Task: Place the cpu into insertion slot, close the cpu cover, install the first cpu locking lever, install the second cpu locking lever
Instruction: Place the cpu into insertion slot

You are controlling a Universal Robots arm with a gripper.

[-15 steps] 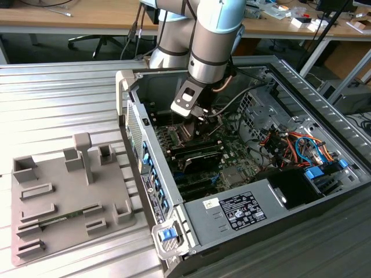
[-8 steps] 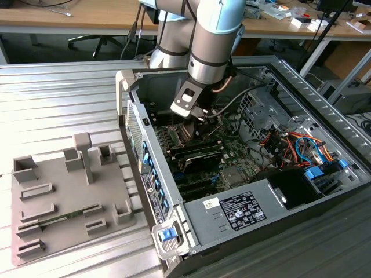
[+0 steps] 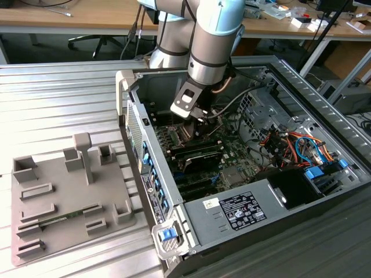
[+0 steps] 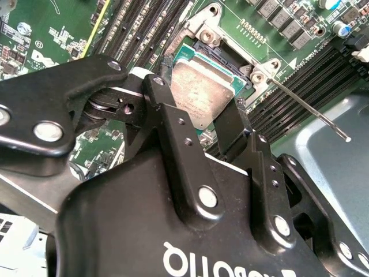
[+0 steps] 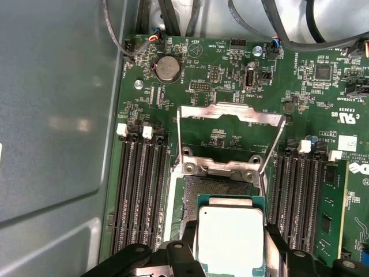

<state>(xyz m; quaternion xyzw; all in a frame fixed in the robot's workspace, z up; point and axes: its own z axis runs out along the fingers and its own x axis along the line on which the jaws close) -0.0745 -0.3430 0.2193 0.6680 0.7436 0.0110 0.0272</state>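
Two black fingers [image 4: 164, 115] of the gripper [image 5: 229, 254] pinched the cpu [image 5: 230, 234] by opposite edges, its grey metal top facing up. The chip sat level over the nearer part of the socket [image 5: 216, 184], while the socket's dark far part lay uncovered just ahead of the fingertips. Whether the chip touched the socket could not be told. Beyond that, the cpu cover [image 5: 230, 112] was swung open on its hinge, away from the gripper, leaving the socket free from above. One thin locking lever [image 4: 305, 109] stuck out beside a finger, clear of the chip. Rows of memory slots [image 5: 141, 190] flanked the socket on both sides of the gripper, close to the fingers. Past the open cover sat a coin battery [image 5: 167, 68] and loose cables [image 5: 277, 23]. The grey case wall [image 5: 52, 115] ran along one flank, well apart from the gripper. In the exterior view the arm [image 3: 211, 40] reached down into the open case with room around it.
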